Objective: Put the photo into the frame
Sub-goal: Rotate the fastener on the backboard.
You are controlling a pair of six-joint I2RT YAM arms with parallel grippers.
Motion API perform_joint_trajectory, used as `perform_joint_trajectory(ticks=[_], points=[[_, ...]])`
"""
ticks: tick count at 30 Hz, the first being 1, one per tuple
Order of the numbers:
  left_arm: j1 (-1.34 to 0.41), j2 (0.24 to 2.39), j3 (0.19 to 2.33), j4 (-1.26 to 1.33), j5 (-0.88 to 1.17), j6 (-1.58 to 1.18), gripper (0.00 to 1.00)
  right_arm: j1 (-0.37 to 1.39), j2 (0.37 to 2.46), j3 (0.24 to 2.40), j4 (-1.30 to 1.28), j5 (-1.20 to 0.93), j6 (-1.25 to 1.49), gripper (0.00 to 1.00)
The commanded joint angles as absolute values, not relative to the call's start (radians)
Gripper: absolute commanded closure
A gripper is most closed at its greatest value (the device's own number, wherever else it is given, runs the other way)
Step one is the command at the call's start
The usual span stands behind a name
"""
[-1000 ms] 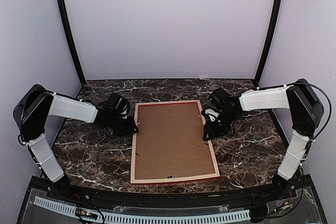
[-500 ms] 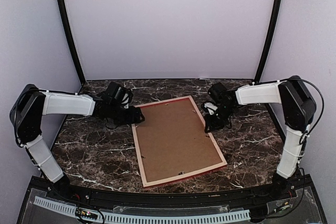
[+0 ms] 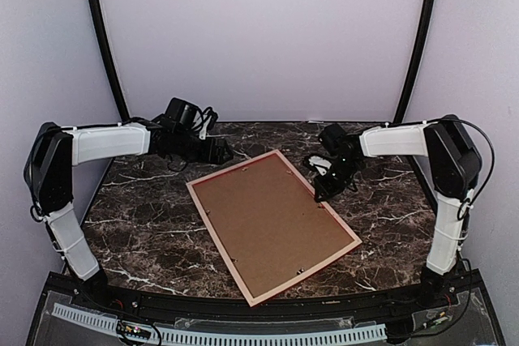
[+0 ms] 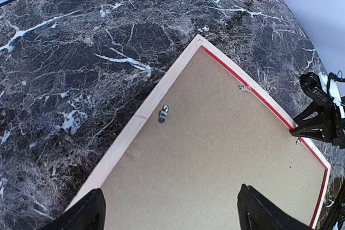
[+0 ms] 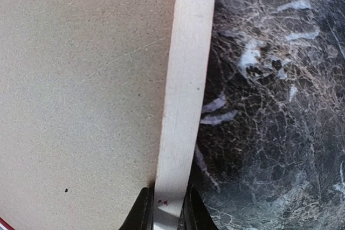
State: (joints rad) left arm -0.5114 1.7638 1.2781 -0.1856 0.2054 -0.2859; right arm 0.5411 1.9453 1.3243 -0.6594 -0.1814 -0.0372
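The frame (image 3: pixel 233 169) lies face down and askew on the marble table, pale wood rails up, a thin red edge (image 4: pixel 268 105) showing. A plain brown backing board (image 3: pixel 272 224) fills it, with small metal tabs (image 4: pixel 163 113) along the rails. The photo is hidden. My right gripper (image 3: pixel 322 192) is shut on the frame's right rail (image 5: pixel 186 79), one finger on each side (image 5: pixel 164 211). My left gripper (image 3: pixel 217 151) hovers open above the frame's far left part (image 4: pixel 172 214), holding nothing.
The dark marble table (image 3: pixel 138 224) is enclosed by pale walls with black corner posts (image 3: pixel 101 46) at the back left and back right (image 3: pixel 418 46). The frame's near corner (image 3: pixel 251 301) reaches close to the table's front edge.
The frame has turned counter-clockwise on the table. My left gripper opened, let go and rose toward the back. My right gripper closed on the right rail.
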Motion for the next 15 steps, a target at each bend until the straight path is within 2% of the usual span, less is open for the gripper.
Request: perform_joint_trajectory(ticks=[1,7,10,15], points=[[-0.489,1.822,1.354,-0.268,0.241,-0.163,0.12,0.575,1.976,1.359,-0.661,-0.27,-0.156,0.98],[-0.478,1.925,1.46,-0.368,0.24,-0.057,0.12,0.586,1.995,1.398,-0.656,-0.29,-0.186,0.89],[-0.469,1.967,1.493,-0.414,0.219,-0.032,0.12,0.582,1.989,1.413,-0.646,-0.294,-0.187,0.74],[-0.455,2.018,1.521,-0.472,0.235,0.007,0.15,0.56,1.965,1.418,-0.615,-0.289,-0.145,0.58]])
